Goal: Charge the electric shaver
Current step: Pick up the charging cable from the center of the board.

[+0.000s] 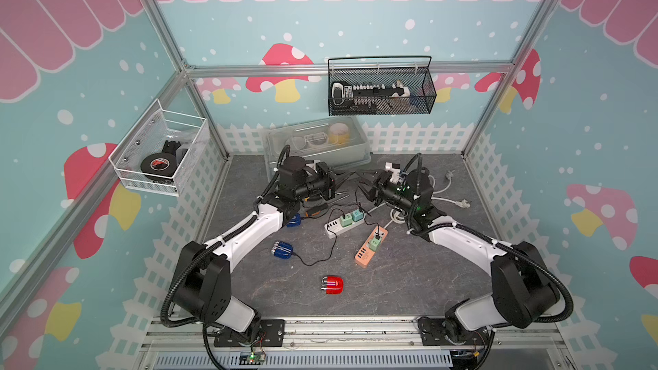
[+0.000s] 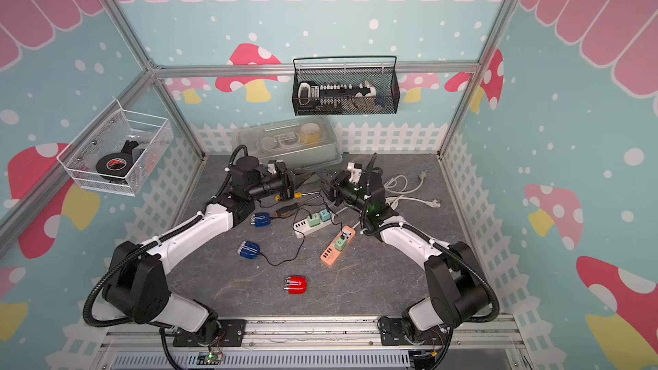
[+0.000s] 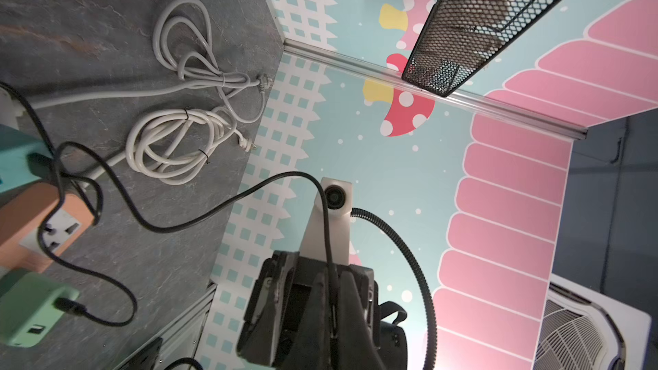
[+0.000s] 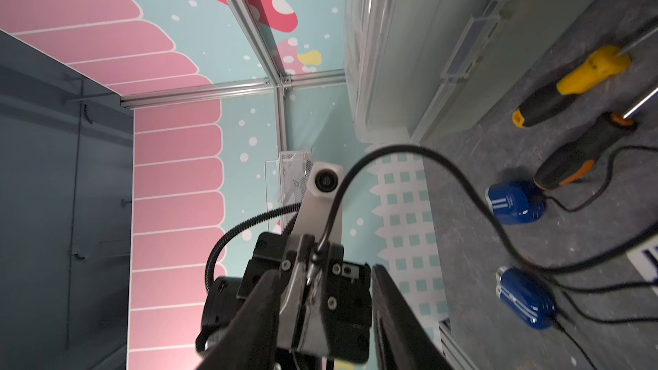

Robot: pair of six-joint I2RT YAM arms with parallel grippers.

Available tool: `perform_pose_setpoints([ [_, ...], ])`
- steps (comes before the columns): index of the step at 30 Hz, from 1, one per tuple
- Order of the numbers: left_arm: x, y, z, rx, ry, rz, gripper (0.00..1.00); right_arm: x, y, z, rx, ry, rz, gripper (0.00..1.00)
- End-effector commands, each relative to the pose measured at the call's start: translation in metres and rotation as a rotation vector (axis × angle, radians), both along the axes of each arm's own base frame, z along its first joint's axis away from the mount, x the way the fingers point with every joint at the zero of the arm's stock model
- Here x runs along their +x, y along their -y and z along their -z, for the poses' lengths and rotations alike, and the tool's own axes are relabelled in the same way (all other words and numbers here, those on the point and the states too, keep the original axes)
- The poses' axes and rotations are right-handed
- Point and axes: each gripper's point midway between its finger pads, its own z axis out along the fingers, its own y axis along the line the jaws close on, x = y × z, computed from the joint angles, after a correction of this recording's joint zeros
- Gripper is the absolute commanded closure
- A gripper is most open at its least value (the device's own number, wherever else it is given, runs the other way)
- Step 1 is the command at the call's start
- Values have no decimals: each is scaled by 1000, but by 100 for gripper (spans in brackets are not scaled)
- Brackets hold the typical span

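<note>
Black cable [image 4: 395, 147] is pinched by closed left jaws, right jaws parted; pulled taut, its green adapter [image 1: 374, 242] could be unseated.

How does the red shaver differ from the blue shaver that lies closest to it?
The red shaver has no cable; the blue shaver has a black cable at its end. The red shaver lies alone near the front edge; the blue shaver lies farther back, beside the left arm. Both share a rounded body, with silver heads to the same side.
</note>
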Motion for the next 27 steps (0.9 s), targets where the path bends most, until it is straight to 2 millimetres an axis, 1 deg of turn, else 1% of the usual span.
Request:
perform_pose_setpoints([
  [1,-11,-6,-13,20,76,113,100,-28,-2,-9,-19,-54,-152,53],
  [4,-16,-1,-14,-1,95,196,100,-37,-4,-10,-4,-82,-207,49],
  [6,-19,3,-15,-9,105,238,100,-44,-9,-7,8,-119,-268,49],
  [8,-20,6,-18,-16,118,268,100,-45,-10,-7,24,-125,-280,48],
  [10,-23,8,-17,-10,121,299,100,-46,-11,-2,20,-140,-286,47],
  [12,-28,11,-18,0,127,337,100,-44,-11,-1,26,-137,-276,50],
  [15,-35,9,-11,42,111,366,100,-39,-10,-7,56,-123,-258,55],
  [19,-41,7,-2,45,85,377,100,-38,-8,-8,60,-117,-245,60],
  [21,-41,7,-1,45,81,380,100,-37,-9,-6,63,-117,-253,61],
  [23,-41,7,-1,44,79,380,100,-35,-11,-7,79,-113,-256,66],
  [24,-41,7,-1,43,78,380,100,-35,-11,-7,85,-115,-260,67],
  [27,-40,7,-1,39,78,378,100,-35,-13,-3,81,-123,-273,66],
])
